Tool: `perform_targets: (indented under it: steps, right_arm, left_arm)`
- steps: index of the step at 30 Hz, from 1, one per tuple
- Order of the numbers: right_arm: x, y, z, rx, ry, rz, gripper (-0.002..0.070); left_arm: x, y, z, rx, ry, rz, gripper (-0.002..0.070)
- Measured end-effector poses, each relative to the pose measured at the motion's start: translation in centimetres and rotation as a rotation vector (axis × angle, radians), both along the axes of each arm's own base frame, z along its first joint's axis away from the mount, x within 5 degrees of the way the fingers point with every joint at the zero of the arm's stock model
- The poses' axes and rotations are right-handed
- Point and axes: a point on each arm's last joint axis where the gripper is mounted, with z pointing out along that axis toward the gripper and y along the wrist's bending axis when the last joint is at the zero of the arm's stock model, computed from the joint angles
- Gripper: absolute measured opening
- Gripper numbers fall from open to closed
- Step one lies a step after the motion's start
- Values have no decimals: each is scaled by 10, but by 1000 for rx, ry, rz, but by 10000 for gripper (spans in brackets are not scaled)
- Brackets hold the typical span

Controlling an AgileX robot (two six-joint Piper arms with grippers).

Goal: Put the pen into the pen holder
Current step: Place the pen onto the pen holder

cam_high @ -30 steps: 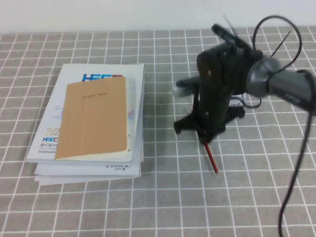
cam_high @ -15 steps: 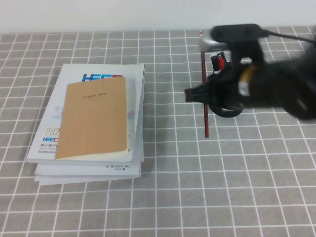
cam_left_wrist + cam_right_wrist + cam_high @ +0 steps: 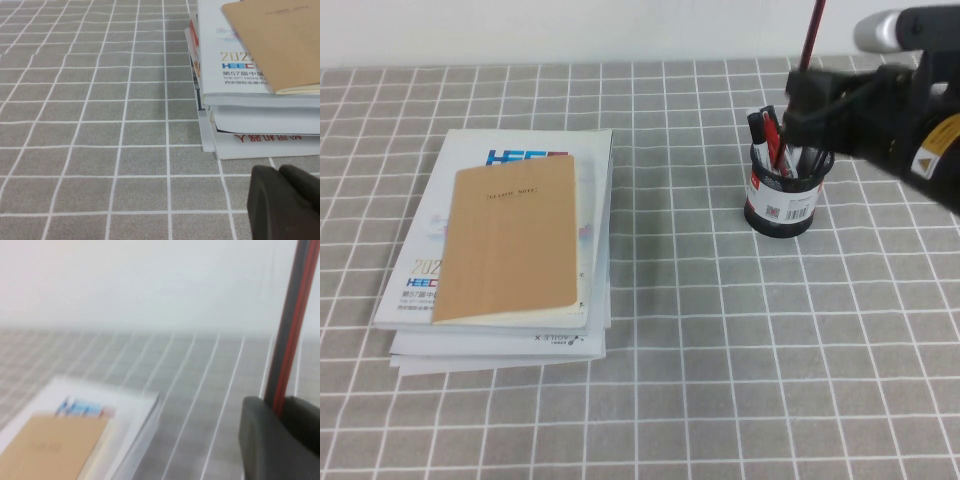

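The pen is a thin dark-red stick, held upright in my right gripper, which is shut on it just above the pen holder. The holder is a black mesh cup with a white and red label, standing at the right back of the table with black and red-capped markers in it. The pen's lower end shows below the gripper, at the holder's mouth. In the right wrist view the pen rises from between the shut fingers of my right gripper. My left gripper is shut and empty, low over the table beside the books.
A stack of books topped by a tan notebook lies at the left of the grey checked tablecloth. It also shows in the left wrist view and in the right wrist view. A white wall runs along the back.
My right arm has lifted the pen off the table, turned it upright and carried it back and right to above the pen holder. The holder, hidden before, now shows.
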Motion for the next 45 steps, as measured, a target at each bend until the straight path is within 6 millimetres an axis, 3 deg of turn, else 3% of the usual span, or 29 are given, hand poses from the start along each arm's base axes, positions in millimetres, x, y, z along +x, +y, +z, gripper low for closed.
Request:
perform_targets:
  steps: [4,12,20,27,30,35,37,39,41,45]
  right_arm:
    - [11,-6,1,-13,-131,6,13]
    - [49,-14,-44,-112,-150,-58,13]
    - [87,-4,-68,-129,-155,-72,13]
    - [95,-3,-77,-188,-118,-69,22]
    - [95,-3,-80,-204,-87,-69,97]
    - [94,-4,-86,-235,-26,-71,330]
    - [93,-5,-88,-247,-3,-71,365]
    - [92,-6,-87,-257,16,-72,351]
    - [89,-7,-82,-258,15,-74,286]
    - [71,-13,-61,-237,-17,-81,64]
  left_arm:
    - [0,0,0,0,0,0,-5]
    - [0,0,0,0,0,0,-5]
    - [0,0,0,0,0,0,-5]
    - [0,0,0,0,0,0,-5]
    - [0,0,0,0,0,0,-5]
    - [0,0,0,0,0,0,-5]
    - [0,0,0,0,0,0,-5]
    - [0,0,0,0,0,0,-5]
    - [0,0,0,0,0,0,-5]
    - [0,0,0,0,0,0,-5]
